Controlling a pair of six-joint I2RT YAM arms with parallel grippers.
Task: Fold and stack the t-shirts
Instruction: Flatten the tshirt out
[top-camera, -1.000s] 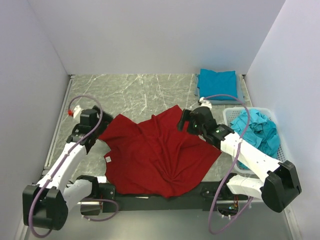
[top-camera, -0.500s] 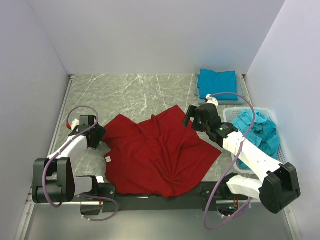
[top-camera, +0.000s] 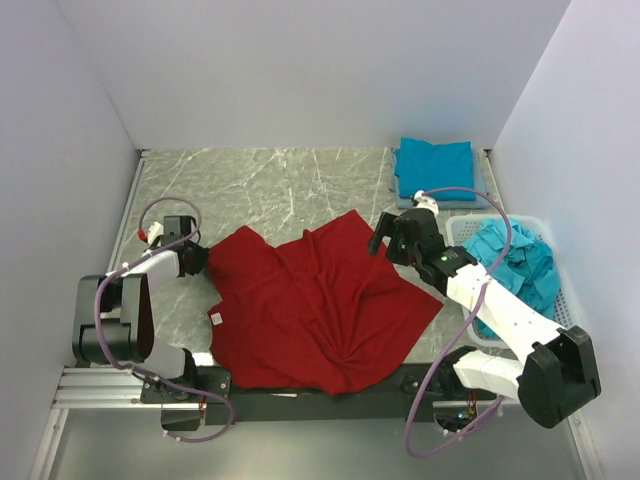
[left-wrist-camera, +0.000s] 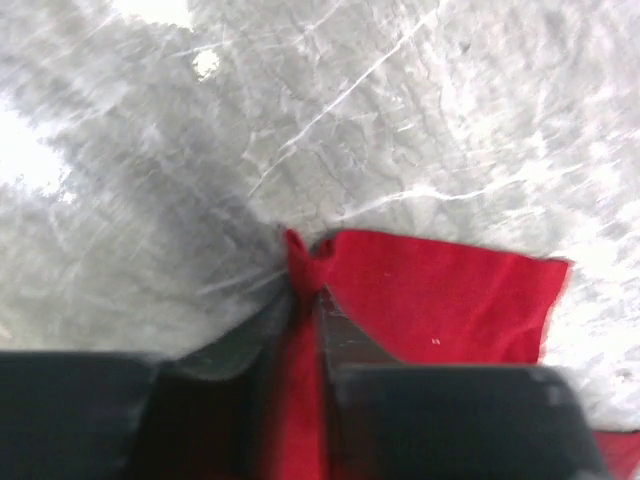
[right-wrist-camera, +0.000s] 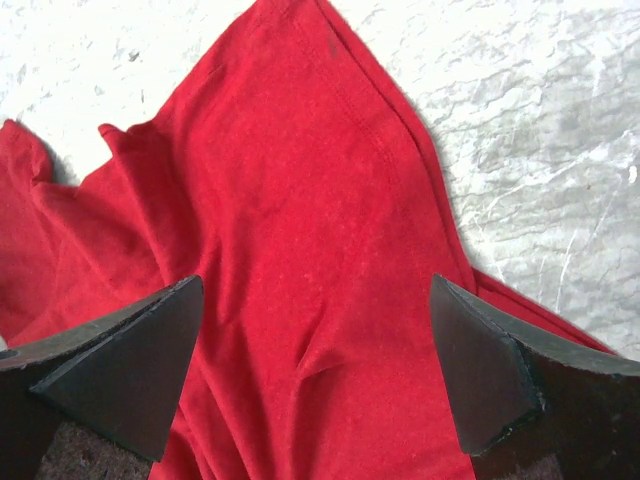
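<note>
A deep red t-shirt (top-camera: 320, 310) lies crumpled and spread over the middle of the marble table, its white neck label (top-camera: 215, 318) near the left side. My left gripper (top-camera: 196, 259) is at the shirt's left corner, shut on a pinched fold of red cloth (left-wrist-camera: 305, 290) that runs up between its jaws. Over the shirt's far right corner hovers my right gripper (top-camera: 385, 240), open. In the right wrist view its fingertips (right-wrist-camera: 185, 300) stand wide apart above the red fabric (right-wrist-camera: 310, 230), with nothing between them. A folded teal-blue t-shirt (top-camera: 435, 167) lies at the back right.
A white mesh basket (top-camera: 458, 230) at the right edge holds crumpled teal-blue shirts (top-camera: 515, 260), right beside the right arm. Bare marble table (top-camera: 260, 185) stretches behind the red shirt. White walls close in the left, back and right sides.
My left gripper has closed on the red shirt's left corner, and the left arm has folded back toward the left edge. The right gripper has shifted slightly back and right, still open.
</note>
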